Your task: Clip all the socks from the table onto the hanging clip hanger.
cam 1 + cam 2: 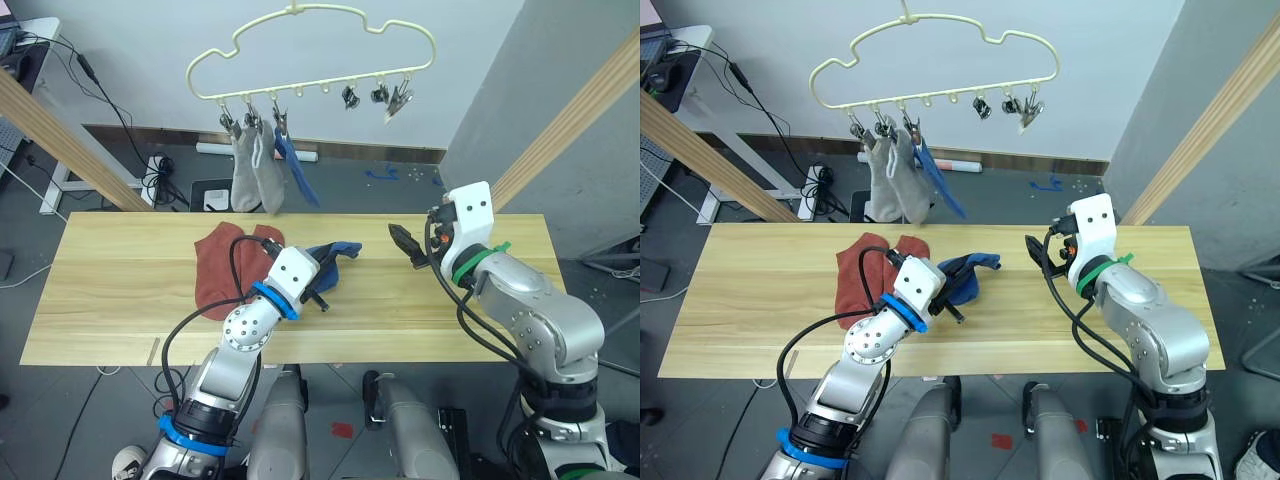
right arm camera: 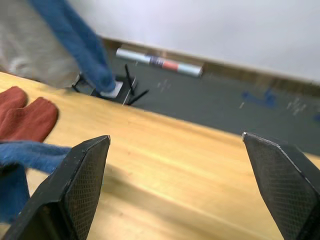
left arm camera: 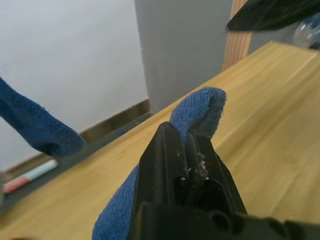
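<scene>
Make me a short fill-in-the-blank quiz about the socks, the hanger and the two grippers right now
1. The left gripper is shut on a ___ sock.
2. The clip hanger holds ___ socks.
3. The two rust-red socks lie on the ___.
4. The right gripper has its fingers ___.

Missing words: blue; three; table; open

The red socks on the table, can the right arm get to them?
Probably not easily. The red socks lie on the left side, and the left claw, shut on the blue sock, sits between them and the open right claw.
</scene>
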### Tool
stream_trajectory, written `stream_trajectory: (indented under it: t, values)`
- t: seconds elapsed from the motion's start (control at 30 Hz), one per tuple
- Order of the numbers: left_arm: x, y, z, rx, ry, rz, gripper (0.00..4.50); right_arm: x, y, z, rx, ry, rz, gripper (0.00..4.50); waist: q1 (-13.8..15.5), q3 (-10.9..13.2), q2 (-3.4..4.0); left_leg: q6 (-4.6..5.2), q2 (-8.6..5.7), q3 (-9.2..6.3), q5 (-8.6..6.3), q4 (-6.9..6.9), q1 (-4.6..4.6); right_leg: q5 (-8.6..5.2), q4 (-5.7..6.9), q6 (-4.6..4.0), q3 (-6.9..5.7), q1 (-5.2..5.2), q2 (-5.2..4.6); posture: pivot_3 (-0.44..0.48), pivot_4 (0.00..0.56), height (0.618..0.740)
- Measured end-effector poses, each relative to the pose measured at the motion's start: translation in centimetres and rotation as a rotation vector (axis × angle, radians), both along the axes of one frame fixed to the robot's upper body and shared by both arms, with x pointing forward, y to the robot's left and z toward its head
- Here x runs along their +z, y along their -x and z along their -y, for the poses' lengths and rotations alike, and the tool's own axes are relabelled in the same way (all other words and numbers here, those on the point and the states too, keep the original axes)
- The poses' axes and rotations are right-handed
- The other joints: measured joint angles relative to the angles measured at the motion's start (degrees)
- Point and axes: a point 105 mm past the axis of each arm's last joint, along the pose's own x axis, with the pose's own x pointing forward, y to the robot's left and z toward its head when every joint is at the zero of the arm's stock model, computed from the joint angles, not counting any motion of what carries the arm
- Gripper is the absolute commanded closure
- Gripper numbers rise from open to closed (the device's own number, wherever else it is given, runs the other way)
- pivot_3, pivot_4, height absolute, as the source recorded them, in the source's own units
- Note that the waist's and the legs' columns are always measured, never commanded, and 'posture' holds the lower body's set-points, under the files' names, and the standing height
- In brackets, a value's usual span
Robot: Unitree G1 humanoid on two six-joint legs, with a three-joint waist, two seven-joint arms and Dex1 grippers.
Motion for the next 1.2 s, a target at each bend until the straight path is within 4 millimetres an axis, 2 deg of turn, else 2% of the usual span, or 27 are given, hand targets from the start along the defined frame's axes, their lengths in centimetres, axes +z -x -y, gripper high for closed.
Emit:
stream_trajectory:
  t: [0.07,0.13,0.2,0.27,0.33,0.37,0.47,0.63,0.7,0.8,0.87,0.9,1.0,1.1,1.2]
  values:
    - [-0.3,-0.4,-0.7,0.024,-0.139,0.065,4.50,-0.3,0.3,0.2,-0.012,0.007,0.009,0.07,0.0,0.0,0.01,-0.01,0.00,0.03,0.00,-0.01,0.04,0.00,0.01,0.00,0.03,0.00,0.00,0.065,0.380,0.740]
    - [-1.7,-0.7,-0.9,0.032,-0.218,0.055,4.50,-0.6,0.4,0.3,-0.022,0.003,0.003,0.07,0.0,0.0,0.02,0.00,-0.01,0.19,0.00,-0.01,0.09,0.01,0.01,0.01,0.04,0.01,-0.01,0.059,0.377,0.740]
    - [-4.2,-0.6,-0.6,0.022,-0.209,-0.048,3.96,-0.7,0.4,0.2,-0.025,-0.005,0.002,0.00,-0.1,0.0,0.01,0.00,-0.02,0.32,0.00,0.00,0.11,0.02,0.00,0.03,0.06,0.01,-0.04,0.057,0.372,0.740]
    - [-7.0,0.3,0.1,0.009,-0.126,-0.223,3.42,-0.8,0.4,0.0,-0.023,-0.005,-0.002,0.00,-0.1,0.0,0.01,-0.01,-0.03,0.31,0.00,0.01,0.08,0.02,-0.03,0.03,0.03,0.01,-0.05,0.057,0.372,0.740]
    - [-8.2,1.0,0.8,0.003,-0.033,-0.351,2.84,-0.9,0.5,-0.2,-0.018,-0.002,-0.003,0.00,-0.1,0.0,0.01,-0.02,0.01,0.22,0.01,0.02,0.06,0.02,0.00,0.03,0.00,0.00,-0.03,0.057,0.372,0.740]
    - [-8.0,1.2,0.8,0.002,-0.002,-0.381,2.54,-0.9,0.6,-0.3,-0.015,0.002,-0.003,0.00,-0.1,0.0,0.01,-0.02,0.03,0.12,0.01,0.02,0.04,0.02,0.01,0.03,0.02,0.00,-0.01,0.073,0.372,0.740]
    - [-6.0,1.2,-0.2,0.024,0.089,-0.411,1.65,-1.0,0.6,-0.3,-0.016,0.010,-0.004,0.00,-0.1,0.0,0.01,-0.09,0.06,0.01,0.06,0.02,0.08,0.02,0.14,0.03,0.01,0.02,0.04,0.079,0.373,0.740]
    - [-2.9,3.5,-3.6,0.049,0.305,-0.561,0.12,-1.1,0.6,-0.8,-0.035,-0.021,-0.002,0.00,-0.8,0.0,0.01,-0.15,0.08,0.05,0.09,0.01,0.19,0.02,0.15,0.03,0.08,0.07,0.03,0.139,0.386,0.740]
    - [-0.8,4.0,-3.9,0.012,0.401,-0.591,0.03,-0.9,0.6,-1.2,-0.043,-0.042,0.013,0.00,-0.7,0.0,0.01,-0.20,0.07,-0.05,0.13,0.02,0.19,0.02,0.18,0.03,0.01,0.10,0.03,0.157,0.388,0.740]
    - [3.8,3.5,-4.4,0.012,0.522,-0.490,0.03,0.0,0.4,-2.2,-0.051,-0.049,0.068,0.00,0.1,0.0,0.01,-0.18,0.00,-0.16,0.18,0.10,0.20,0.04,0.14,0.08,-0.03,0.25,0.04,0.182,0.395,0.740]
    - [5.8,3.4,-5.3,0.032,0.565,-0.425,0.00,0.8,0.4,-2.8,-0.055,-0.076,0.107,0.37,0.2,0.0,0.01,-0.18,0.00,-0.18,0.18,0.12,0.28,0.07,0.06,0.13,-0.01,0.35,0.04,0.182,0.395,0.740]
    - [6.3,3.4,-5.8,0.036,0.562,-0.414,0.00,1.2,0.4,-3.3,-0.052,-0.095,0.126,0.57,0.2,0.0,0.01,-0.19,0.01,-0.18,0.18,0.11,0.32,0.07,0.06,0.13,-0.01,0.39,0.04,0.196,0.400,0.740]
    - [7.4,3.5,-6.4,-0.047,0.542,-0.449,0.00,2.3,0.2,-4.1,-0.070,-0.132,0.179,1.60,0.3,0.0,0.01,-0.21,0.04,-0.23,0.20,0.08,0.35,0.07,0.06,0.12,-0.09,0.40,0.04,0.207,0.405,0.740]
    - [9.7,2.9,-7.3,-0.155,0.538,-0.422,0.00,3.9,-0.7,-5.7,-0.087,-0.161,0.249,1.60,0.2,0.0,0.02,-0.20,0.06,-0.22,0.24,0.08,0.42,0.07,0.10,0.12,-0.10,0.42,0.06,0.214,0.412,0.740]
    - [11.3,2.3,-7.8,-0.186,0.546,-0.349,0.00,5.7,-1.6,-7.6,-0.091,-0.222,0.310,2.07,0.3,0.0,0.02,-0.19,0.04,-0.19,0.24,0.02,0.46,0.07,0.04,0.11,-0.06,0.46,0.05,0.216,0.412,0.740]
